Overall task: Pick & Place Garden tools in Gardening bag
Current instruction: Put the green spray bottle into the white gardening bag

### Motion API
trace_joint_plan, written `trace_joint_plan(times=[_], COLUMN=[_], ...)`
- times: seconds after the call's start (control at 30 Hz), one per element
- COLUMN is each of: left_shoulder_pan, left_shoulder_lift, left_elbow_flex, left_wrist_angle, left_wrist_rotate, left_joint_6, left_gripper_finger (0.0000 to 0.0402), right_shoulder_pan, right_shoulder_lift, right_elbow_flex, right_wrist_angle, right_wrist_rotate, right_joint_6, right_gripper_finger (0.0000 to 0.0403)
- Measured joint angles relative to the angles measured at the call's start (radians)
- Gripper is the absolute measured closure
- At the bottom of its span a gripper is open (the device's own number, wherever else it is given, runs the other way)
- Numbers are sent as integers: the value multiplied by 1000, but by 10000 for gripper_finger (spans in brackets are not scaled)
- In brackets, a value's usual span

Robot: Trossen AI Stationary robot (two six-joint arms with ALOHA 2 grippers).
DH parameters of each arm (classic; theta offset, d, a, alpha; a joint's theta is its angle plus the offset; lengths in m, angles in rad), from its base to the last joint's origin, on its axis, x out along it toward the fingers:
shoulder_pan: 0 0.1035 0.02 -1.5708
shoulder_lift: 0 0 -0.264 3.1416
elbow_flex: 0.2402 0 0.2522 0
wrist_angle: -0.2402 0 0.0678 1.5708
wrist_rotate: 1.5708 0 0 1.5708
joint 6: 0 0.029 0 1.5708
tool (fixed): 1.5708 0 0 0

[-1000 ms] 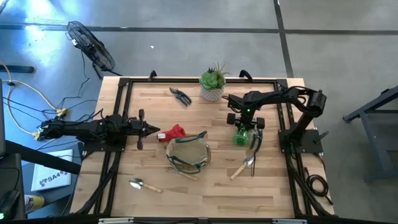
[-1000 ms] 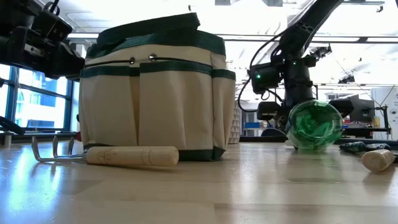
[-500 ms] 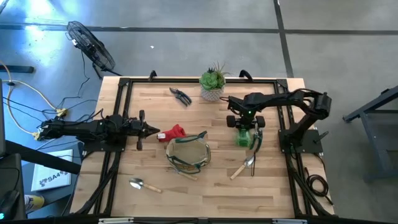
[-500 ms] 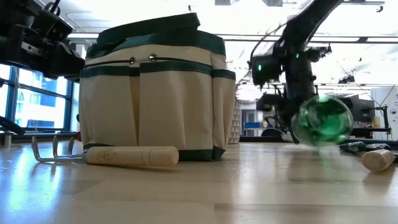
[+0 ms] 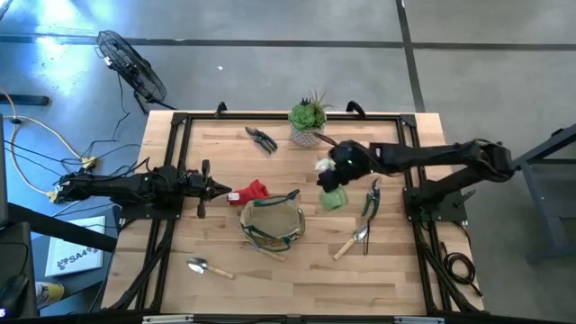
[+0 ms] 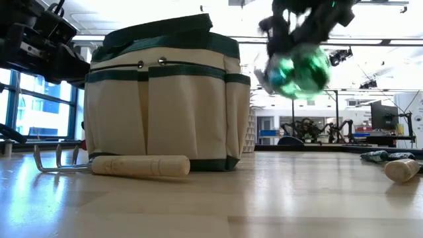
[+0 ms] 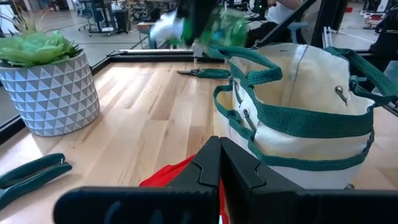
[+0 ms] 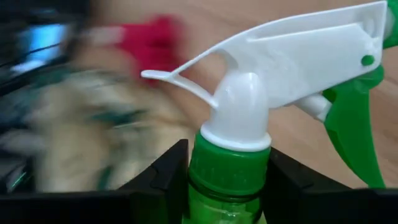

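The tan gardening bag point(image 5: 272, 221) with green trim stands open at mid-table and also shows in the low view point(image 6: 165, 99). My right gripper point(image 5: 346, 162) is shut on a green spray bottle point(image 5: 331, 196) with a white trigger head point(image 8: 280, 56) point(image 6: 297, 69), up in the air just right of the bag. My left gripper point(image 5: 225, 190) is shut and empty point(image 7: 219, 168), level beside the red item point(image 5: 255, 190) left of the bag. Dark pruning shears point(image 5: 261, 139) lie at the far side. A green-handled pruner point(image 5: 371, 198) and a trowel point(image 5: 353, 238) lie at the right. My right gripper pinches the bottle's green neck point(image 8: 229, 163), just under the white trigger head, between its two fingers point(image 8: 171, 165). The bottle is lifted clear of the table and tilted, its base toward the table's near edge.
A succulent in a white pot point(image 5: 309, 122) stands at the far edge, just behind my right gripper. A second trowel point(image 5: 209, 266) lies near the front left. A wooden-handled rake point(image 6: 140, 165) lies against the bag's near side.
My right gripper has risen and gone toward the table's left edge, toward the bag, carrying the spray bottle. The bottle, low by the table near the pruner a second ago, is now lifted well clear and closer to the bag.
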State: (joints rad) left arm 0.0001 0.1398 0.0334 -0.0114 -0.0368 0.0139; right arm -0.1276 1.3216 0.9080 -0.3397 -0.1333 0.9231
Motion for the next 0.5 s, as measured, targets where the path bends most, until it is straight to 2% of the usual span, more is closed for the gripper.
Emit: trace_joint_plan(times=[0.2,0.33,0.5], left_shoulder_pan=[0,0,0], left_shoulder_lift=[0,0,0], left_elbow_flex=[0,0,1], left_wrist_angle=[4,2,-10], left_wrist_rotate=[1,6,5], left_joint_6=[-15,-144,-120], left_gripper_finger=[400,400,400], right_shoulder_pan=[141,197,230], right_shoulder_lift=[-61,-62,-51], right_elbow_flex=[0,0,1], right_wrist_angle=[168,307,457], right_wrist_rotate=[93,95,111], right_joint_6=[-138,-305,-596], right_gripper_finger=[265,265,265])
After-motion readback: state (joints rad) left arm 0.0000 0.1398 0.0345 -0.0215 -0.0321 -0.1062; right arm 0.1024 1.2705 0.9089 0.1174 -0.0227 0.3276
